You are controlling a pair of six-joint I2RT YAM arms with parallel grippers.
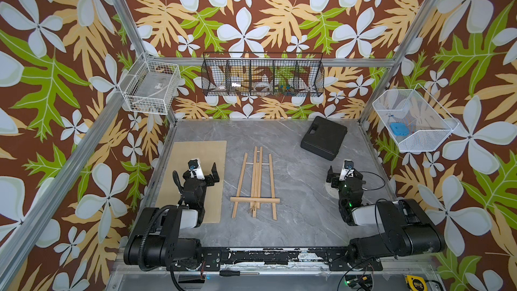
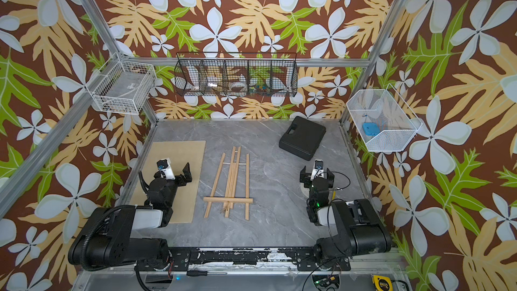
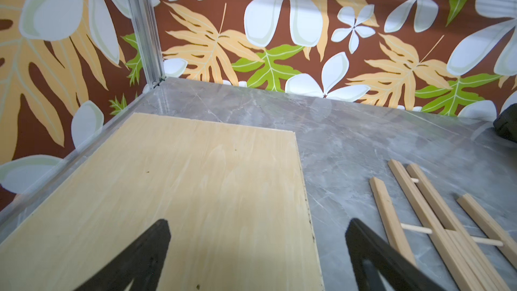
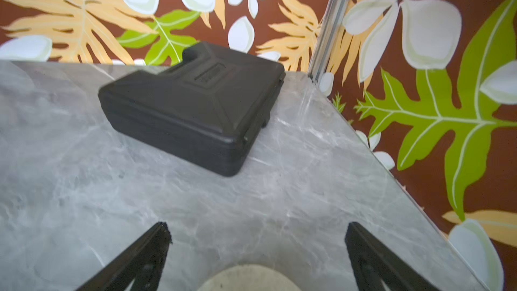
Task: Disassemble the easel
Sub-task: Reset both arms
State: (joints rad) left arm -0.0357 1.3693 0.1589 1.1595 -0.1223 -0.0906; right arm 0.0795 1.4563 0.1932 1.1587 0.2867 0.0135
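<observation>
On the bench [image 1: 302,219], the board [image 1: 201,152] sits under my left tool [image 3: 258,221], wide and empty; my right tool [image 4: 257,223] is equally wide, holding nothing. The easel [image 1: 256,180] lies flat between them, nearer the left. Its thin slats [image 3: 391,219] look light, stiff, snappable; I'd take the ledge bar [image 1: 243,199] by one end.

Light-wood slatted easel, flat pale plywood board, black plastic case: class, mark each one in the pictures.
Light-wood slatted easel [image 1: 246,199]: in a top view, on its ledge bar.
Flat pale plywood board [image 3: 195,180]: left wrist view, on its bare face.
Black plastic case [image 4: 190,102]: right wrist view, on its lid.
</observation>
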